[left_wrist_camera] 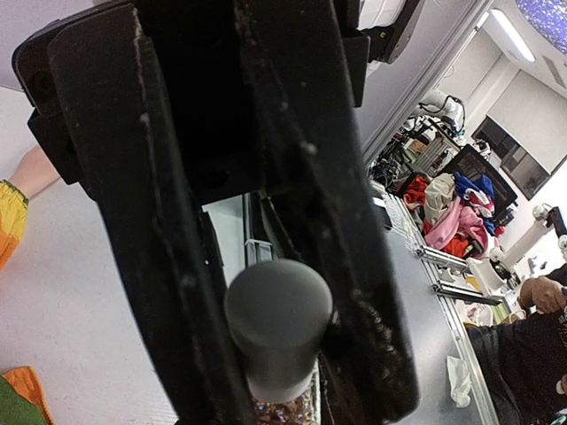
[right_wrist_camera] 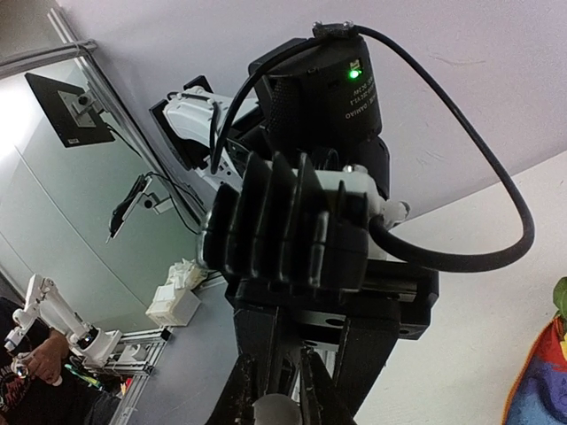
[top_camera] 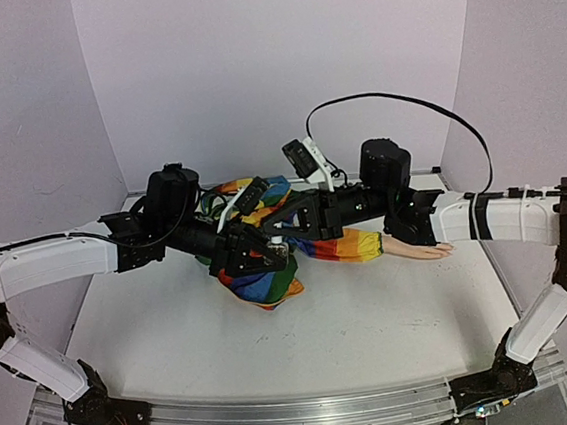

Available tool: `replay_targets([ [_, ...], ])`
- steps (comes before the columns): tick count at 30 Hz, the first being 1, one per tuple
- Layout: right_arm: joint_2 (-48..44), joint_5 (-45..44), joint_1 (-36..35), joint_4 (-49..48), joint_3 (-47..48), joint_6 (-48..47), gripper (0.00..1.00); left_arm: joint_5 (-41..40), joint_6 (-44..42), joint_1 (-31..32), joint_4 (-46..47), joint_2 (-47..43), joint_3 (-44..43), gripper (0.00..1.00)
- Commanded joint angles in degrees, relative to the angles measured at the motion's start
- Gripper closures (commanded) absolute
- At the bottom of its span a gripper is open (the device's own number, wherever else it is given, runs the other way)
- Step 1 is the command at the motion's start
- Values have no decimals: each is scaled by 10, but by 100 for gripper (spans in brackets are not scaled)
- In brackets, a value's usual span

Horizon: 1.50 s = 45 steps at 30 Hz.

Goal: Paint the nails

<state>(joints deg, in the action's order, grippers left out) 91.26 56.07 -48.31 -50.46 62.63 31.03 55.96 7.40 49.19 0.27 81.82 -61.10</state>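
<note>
Held: left claw [top_camera: 252,248] pinches polish bottle [left_wrist_camera: 283,412]; right claw [top_camera: 277,231] clamps its grey cap [left_wrist_camera: 279,323]. Target: nails [top_camera: 446,249] rest on surface [top_camera: 276,344] at three o'clock, well apart. Advice: twist cap squarely, bottle steady.

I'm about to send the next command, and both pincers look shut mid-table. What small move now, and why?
Probably a small twist of the right pincer to loosen the gray cap it clamps. The left pincer looks shut on the pale bottle, so the bottle seems braced, and the cap is not yet off.
</note>
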Motion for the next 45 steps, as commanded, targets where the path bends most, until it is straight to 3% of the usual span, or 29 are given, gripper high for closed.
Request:
replay_targets([
  [1, 4, -21, -15, 70, 36, -81, 100, -63, -19, -1, 28, -30, -13, 100],
  [3, 11, -92, -34, 141, 52, -125, 100, -139, -32, -5, 18, -41, -16, 100],
  [7, 24, -246, -68, 183, 57, -134, 100, -399, -67, -4, 1, -57, -28, 100],
  [9, 42, -382, -95, 208, 71, -123, 100, -526, -72, -3, 1, -60, -34, 100],
  [10, 61, -491, -115, 240, 91, -121, 100, -578, -73, -2, 1, -60, -36, 100],
  [12, 113, -694, -150, 306, 144, -73, 100, -630, -88, -1, 10, -52, -44, 100],
  [15, 153, -762, -182, 317, 188, -24, 100, -639, -86, 2, 23, -40, -57, 100],
  [21, 129, -713, -173, 304, 200, -58, 100, -607, -83, 3, 29, -44, -24, 100],
  [28, 30, -490, -81, 227, 93, -57, 46, -601, -71, -12, 25, -91, 53, 100],
  [31, -9, -403, -44, 189, 49, -55, 31, -567, -59, -32, 18, -98, 67, 100],
  [35, -42, -306, 13, 131, 7, -37, 17, -410, -27, -81, 15, -79, 59, 100],
  [39, -50, -240, 45, 101, -4, -20, 10, -227, -9, -110, 15, -42, 25, 100],
  [45, -37, -180, 46, 18, -25, 28, 13, -39, -13, -110, 16, -16, -3, 100],
])
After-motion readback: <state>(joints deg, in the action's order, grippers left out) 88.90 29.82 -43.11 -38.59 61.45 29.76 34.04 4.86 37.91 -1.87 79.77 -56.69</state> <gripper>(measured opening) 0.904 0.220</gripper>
